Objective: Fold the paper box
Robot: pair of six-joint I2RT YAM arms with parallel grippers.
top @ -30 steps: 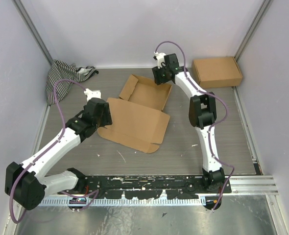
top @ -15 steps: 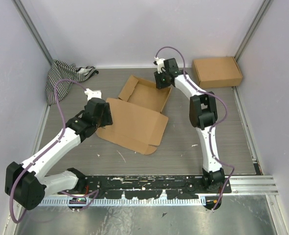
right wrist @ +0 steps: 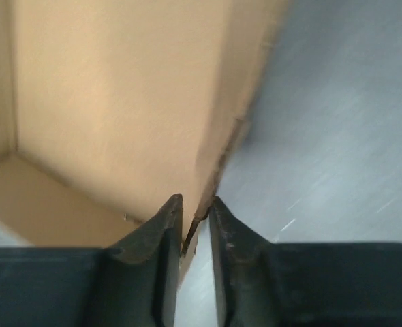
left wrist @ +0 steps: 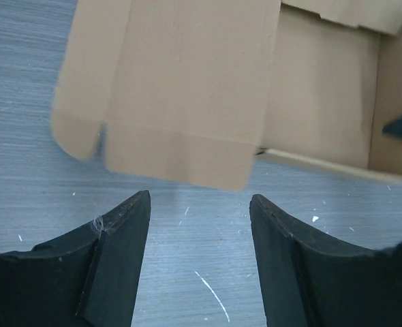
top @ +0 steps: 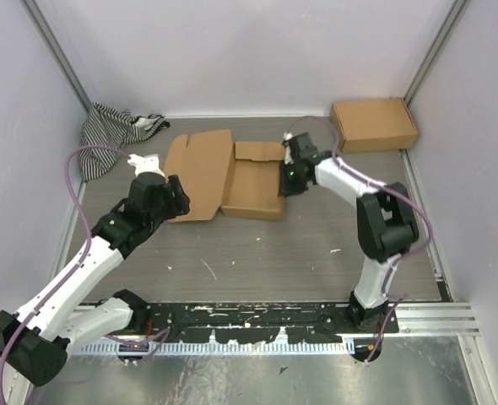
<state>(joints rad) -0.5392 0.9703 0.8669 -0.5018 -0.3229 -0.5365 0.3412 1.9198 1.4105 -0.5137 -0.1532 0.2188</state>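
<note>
- A plain brown corrugated cardboard paper box (top: 232, 173), half-formed, is lying in the middle of the grey wood-grain table (top: 257, 253), towards the far side.
- Its shallow tray section (top: 253, 181) is sitting on the right with its low walls standing up. Its flat lid panel (top: 200, 163) is spreading open to the left, with rounded tabs at the corners.
- The right gripper (top: 285, 180) is reaching in from the right and meeting the tray's right wall.
- In the right wrist view, the right gripper (right wrist: 195, 201) is pinching the thin top edge of that cardboard wall (right wrist: 119, 102). The two dark fingers are pressed almost together, with only the cardboard between them.
- The left gripper (top: 180, 201) is hovering just near of the lid panel's near-left corner.
- In the left wrist view, the left gripper (left wrist: 199, 197) is holding its fingers spread wide over bare table and gripping nothing. The near edge of the lid panel (left wrist: 187, 88) is lying just beyond the fingertips, apart from them.
- A closed brown cardboard box (top: 374, 124) is resting at the far right corner, well apart from the paper box.
- A crumpled black-and-white striped cloth (top: 114, 133) is lying against the far left corner.
</note>
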